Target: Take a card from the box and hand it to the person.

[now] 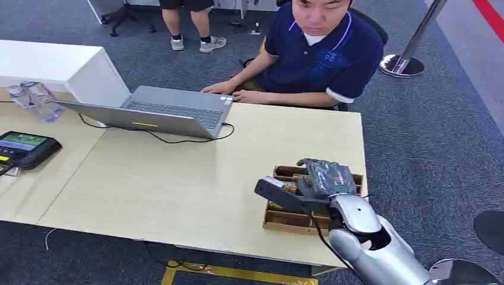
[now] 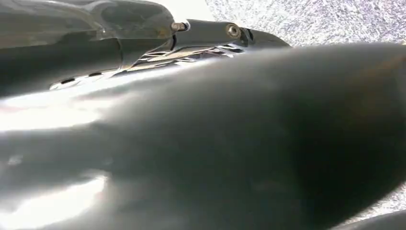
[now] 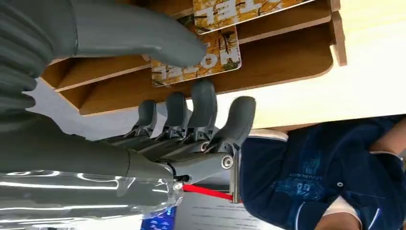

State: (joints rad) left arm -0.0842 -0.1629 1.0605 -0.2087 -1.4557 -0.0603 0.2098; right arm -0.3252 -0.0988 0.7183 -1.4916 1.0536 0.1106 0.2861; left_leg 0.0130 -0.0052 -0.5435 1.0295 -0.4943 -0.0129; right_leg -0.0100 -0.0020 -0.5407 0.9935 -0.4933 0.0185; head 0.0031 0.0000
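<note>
The right hand hangs over the wooden box at the near right corner of the table, and this is the hand that matters: the box lies directly under it, while the left wrist view gives no look at the left hand, so I cannot tell its state. In the right wrist view the thumb reaches out over a card printed in yellow and orange, and the fingers stand straight and spread on the other side of it, just outside the box wall. The card sits in a slot between two wooden dividers, its flat face toward the thumb and its free edge pointing out toward the fingers. Nothing is pinched yet; the hand is open, with the card lying in the gap between thumb and fingers. A second card stands in the next slot, farther from the hand. The person sits across the table behind a laptop, beyond the box from the robot. My judgement is that the grasp depends on the thumb pressing the card's face while the fingers close against its back. The divider beside the card could block the fingers if they come in too low.
</note>
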